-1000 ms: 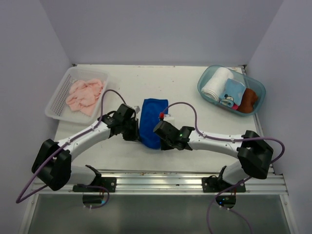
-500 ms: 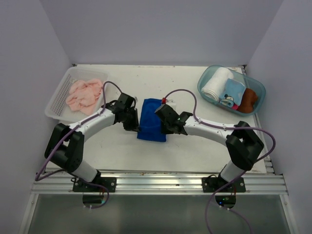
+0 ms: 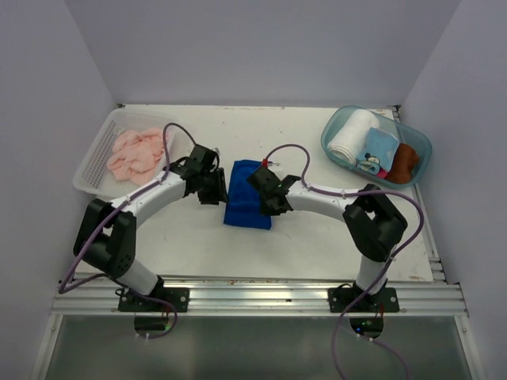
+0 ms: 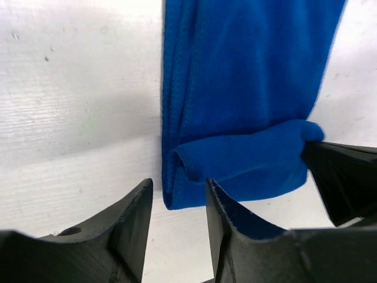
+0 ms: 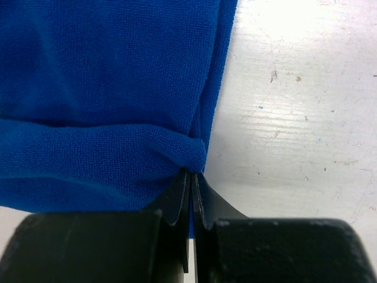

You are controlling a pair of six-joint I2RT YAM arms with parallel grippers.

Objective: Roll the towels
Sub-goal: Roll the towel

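Nearest the arms, in the lower middle of the overhead frame, the blue towel (image 3: 247,202) lies on the tabletop (image 3: 333,237), folded into a long strip. Its near end is turned over into one short fold, so I'd say the roll has barely begun.

The right tool (image 5: 191,177) is pressed together, pinching a small nub of cloth at the right corner of that fold. The left tool (image 4: 178,191) is partly open with nothing in it. It sits just short of the fold's left end, in the lower middle of its own wrist view.

Here's what worries me:

- Only one corner is held. If the right side pushes on alone, the fold will probably twist and you get a cone, not a roll.
- The loose left end looks puffy and open. Soft cloth like that can flop back flat with nothing pinning it.
- The right pinch is on very little fabric, so a tug could pull it free.
- The strip shows stacked layers along its left edge. If the left tool closes there, it could catch only the top layer, or scrape the tabletop and shove the strip sideways.

Farther back, at the upper left of the overhead frame, the pink towel (image 3: 139,152) sits crumpled in a white basket (image 3: 89,172). It isn't rolled yet and looks like it needs flattening first. At the upper right, a teal tub (image 3: 327,142) holds a rolled white towel (image 3: 348,136) and other cloths, well apart from the tools.
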